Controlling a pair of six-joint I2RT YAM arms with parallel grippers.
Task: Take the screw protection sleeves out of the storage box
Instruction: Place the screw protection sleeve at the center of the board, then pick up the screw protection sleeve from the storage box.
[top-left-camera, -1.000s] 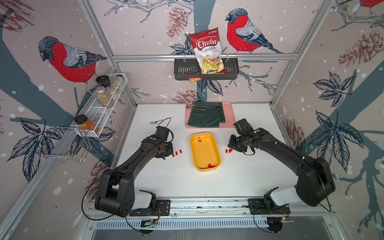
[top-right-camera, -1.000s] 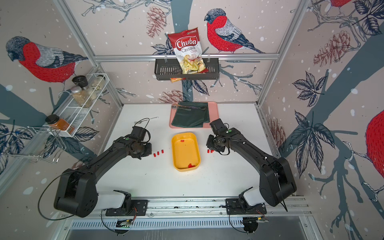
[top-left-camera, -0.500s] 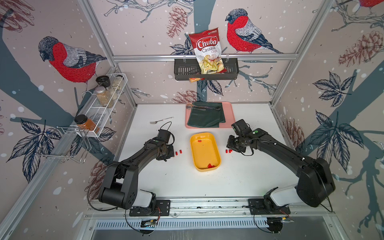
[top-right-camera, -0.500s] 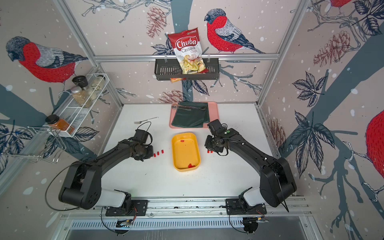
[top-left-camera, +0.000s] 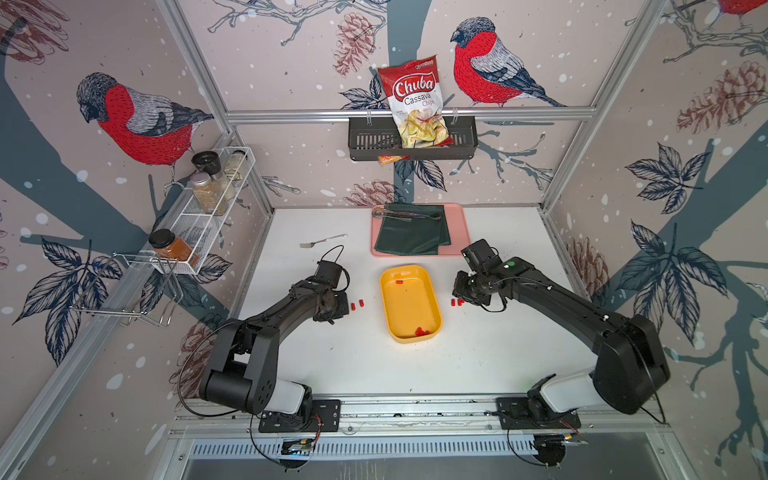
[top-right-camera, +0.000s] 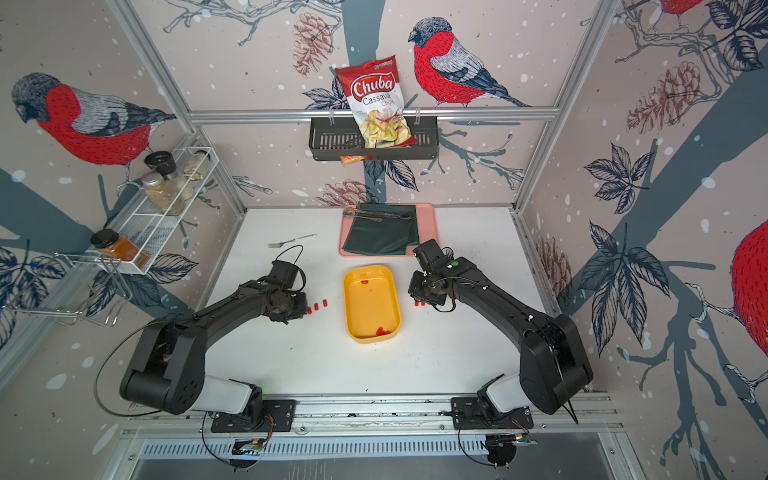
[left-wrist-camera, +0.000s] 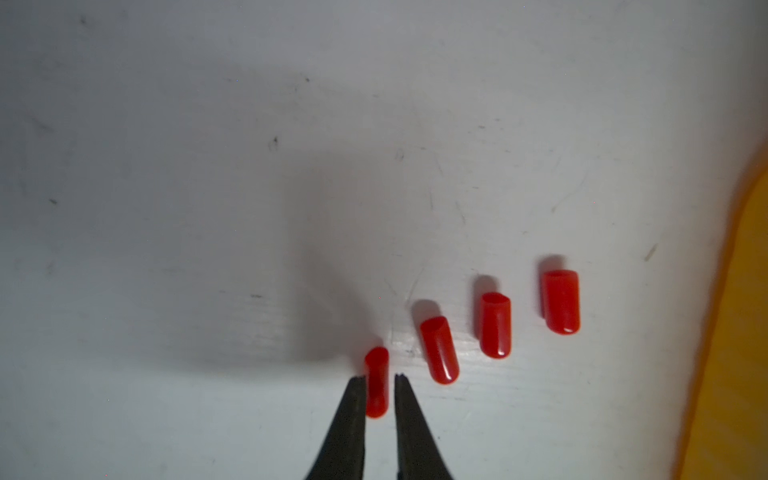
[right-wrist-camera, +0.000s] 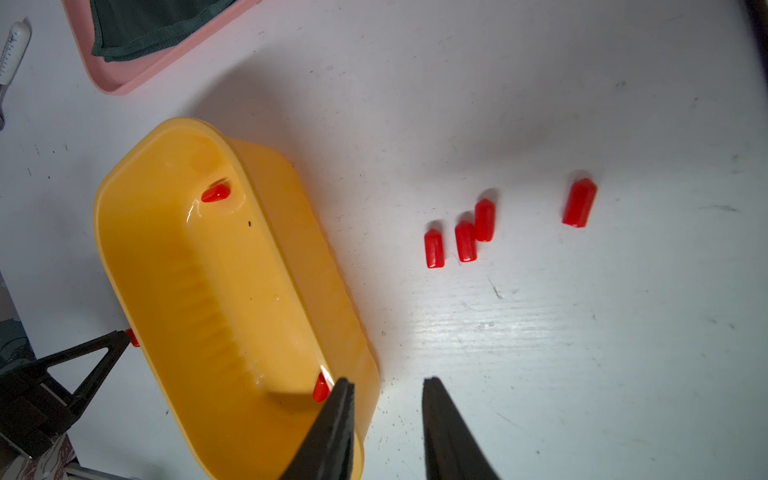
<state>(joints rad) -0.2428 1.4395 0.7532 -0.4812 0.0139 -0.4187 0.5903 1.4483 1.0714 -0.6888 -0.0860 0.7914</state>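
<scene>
The yellow storage box (top-left-camera: 432, 305) (top-right-camera: 392, 307) (right-wrist-camera: 137, 257) lies mid-table with a few red screw protection sleeves (top-left-camera: 422, 331) (top-right-camera: 381, 331) (right-wrist-camera: 216, 193) in it. More sleeves lie on the table to its left (top-left-camera: 357, 304) (top-right-camera: 316, 307) (left-wrist-camera: 494, 324) and to its right (top-left-camera: 457, 302) (top-right-camera: 419, 304) (right-wrist-camera: 465, 241). My left gripper (top-left-camera: 347, 309) (left-wrist-camera: 380, 377) is low over the table, left of the box. Its jaws are slightly open around one lying sleeve (left-wrist-camera: 376, 382). My right gripper (top-left-camera: 457, 293) (right-wrist-camera: 388, 383) hovers open and empty at the box's right rim.
A pink tray (top-left-camera: 459, 232) with a green cloth (top-left-camera: 411, 235) and tongs sits behind the box. A fork (top-left-camera: 323, 240) lies at the back left. A black basket (top-left-camera: 461, 143) with a chip bag hangs on the back wall, a spice rack (top-left-camera: 208, 199) on the left wall.
The left jaws, shut a second ago, have parted slightly around the sleeve lying on the table. The right gripper has drifted a little toward the box.
</scene>
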